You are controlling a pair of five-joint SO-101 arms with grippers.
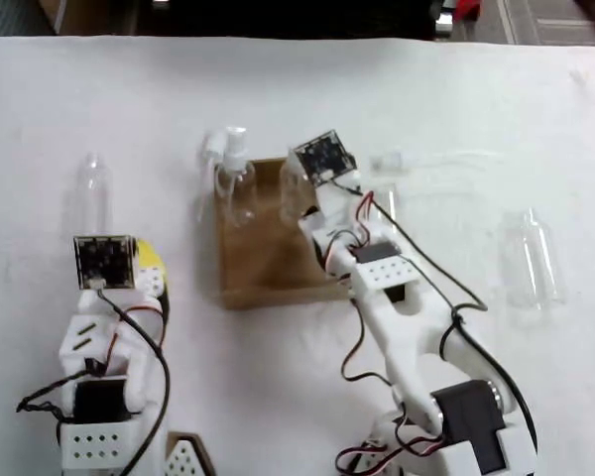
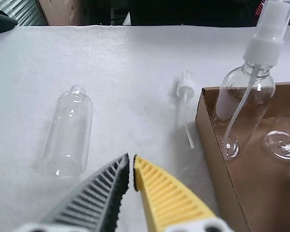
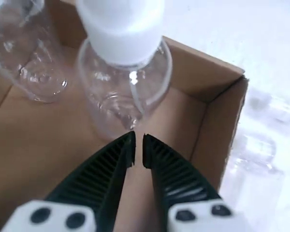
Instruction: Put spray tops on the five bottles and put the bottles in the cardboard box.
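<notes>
Capped bottle (image 3: pixel 121 92) stands upright in cardboard box (image 3: pixel 217 121); right gripper (image 3: pixel 137 145) just beside it, jaws nearly together, holding nothing. Left gripper (image 2: pixel 131 169) (jaws likewise near-closed, empty) sits above table (image 2: pixel 135 58) near uncapped bottle (image 2: pixel 70 130) lying flat. Loose spray top (image 2: pixel 185 89) lies beside the box.

5 bottles (image 1: pixel 529 260) (2 boxed), 1 box (image 1: pixel 268 270)

Two spray-topped clear bottles (image 2: pixel 244 96) upright in cardboard box (image 2: pixel 261 193); uncapped bottle (image 2: pixel 70 128) flat outside.
</notes>
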